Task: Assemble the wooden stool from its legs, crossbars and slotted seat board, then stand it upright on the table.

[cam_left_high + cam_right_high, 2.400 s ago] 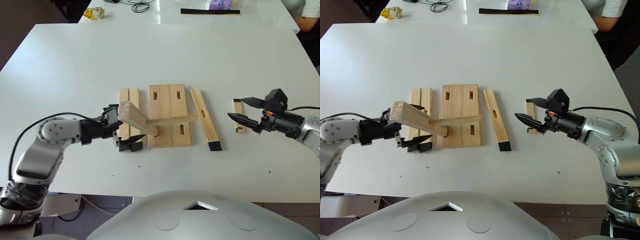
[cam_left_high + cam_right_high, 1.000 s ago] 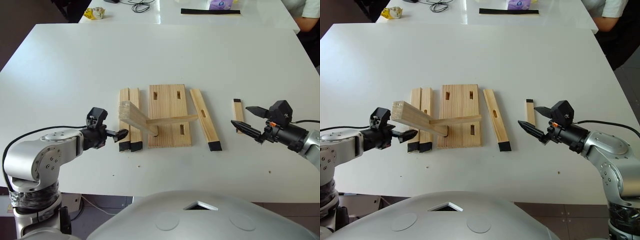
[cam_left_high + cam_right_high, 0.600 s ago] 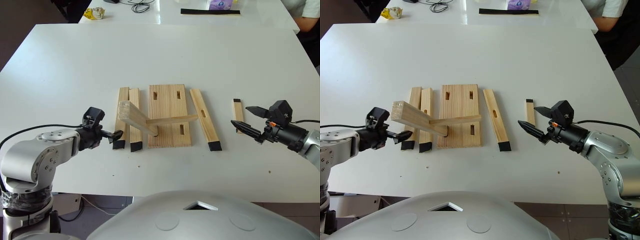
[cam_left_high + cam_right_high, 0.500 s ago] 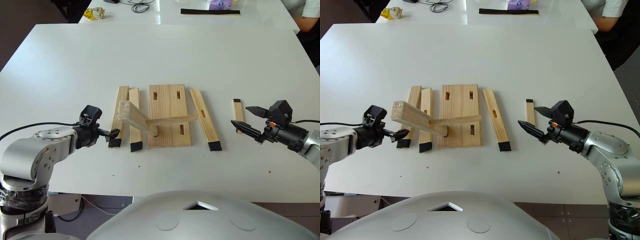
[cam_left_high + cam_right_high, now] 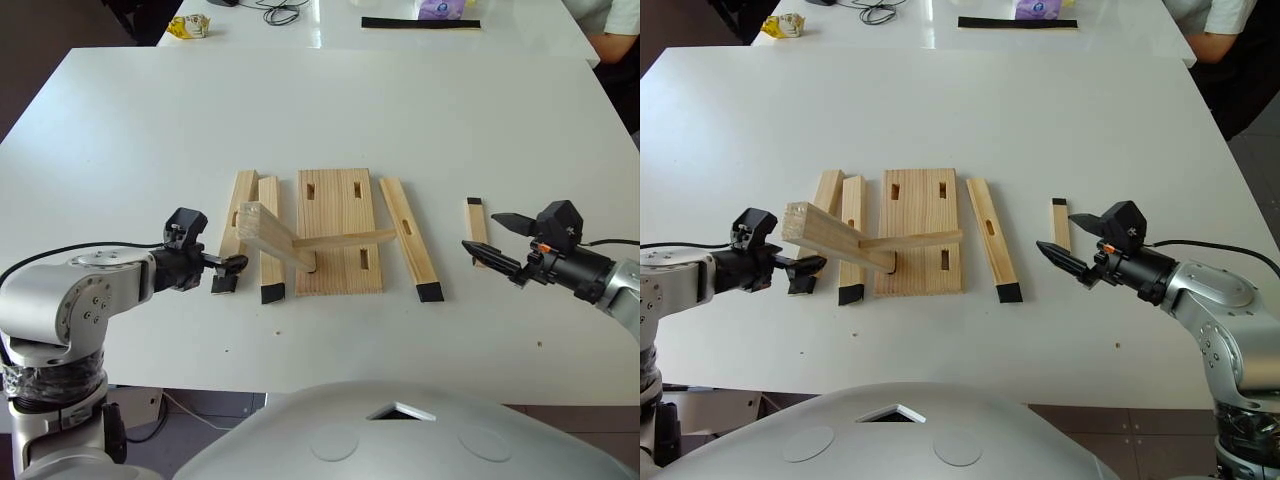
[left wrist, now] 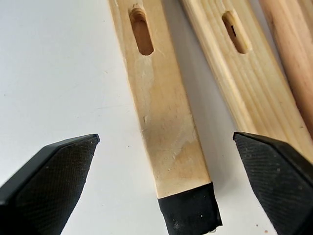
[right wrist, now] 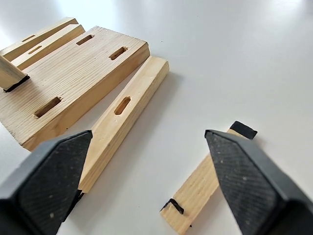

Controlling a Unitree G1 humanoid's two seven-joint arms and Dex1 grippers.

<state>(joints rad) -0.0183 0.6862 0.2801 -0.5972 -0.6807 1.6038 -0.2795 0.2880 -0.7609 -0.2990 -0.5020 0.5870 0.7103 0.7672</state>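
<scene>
The slotted seat board (image 5: 338, 215) lies flat mid-table. One leg (image 5: 262, 230) stands in a near slot and leans left, with a thin crossbar (image 5: 350, 239) running from it over the board. Left of the board lie two legs; the outer leg (image 5: 236, 215) is splayed, its black-tipped end (image 6: 188, 210) between the fingers of my open left gripper (image 5: 228, 268). The inner leg (image 6: 244, 63) lies beside it. Another leg (image 5: 410, 238) lies right of the board. My right gripper (image 5: 478, 229) hovers open over a short crossbar (image 7: 208, 183).
The white table (image 5: 150, 130) has bare room at the back and on both sides. Its front edge runs close below both grippers. A second table behind carries a black strip (image 5: 420, 22), a yellow item (image 5: 188, 26) and cables.
My left gripper pulled out from under the standing leg and moved left. The outer leg's black-tipped end swung left with it. My right gripper drew back slightly, then kept still.
</scene>
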